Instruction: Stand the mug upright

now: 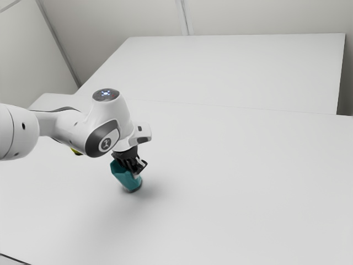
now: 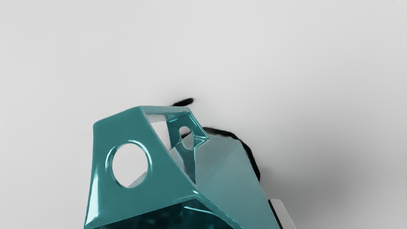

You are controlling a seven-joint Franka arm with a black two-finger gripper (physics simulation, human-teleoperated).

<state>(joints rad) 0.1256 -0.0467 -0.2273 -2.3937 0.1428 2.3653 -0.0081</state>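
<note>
pincer (image 1: 134, 165) at the teal mug (image 2: 165, 184)

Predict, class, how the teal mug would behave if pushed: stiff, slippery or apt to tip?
The teal mug is probably stiff, judging by its crisp-edged, faceted walls. Its glossy sheen suggests it could be slippery. Since it leans, it may well tip if unsupported.

A white table (image 1: 248, 182) bears the tilted teal mug (image 1: 126, 178) and something yellow (image 1: 76, 151), mostly hidden.
</note>
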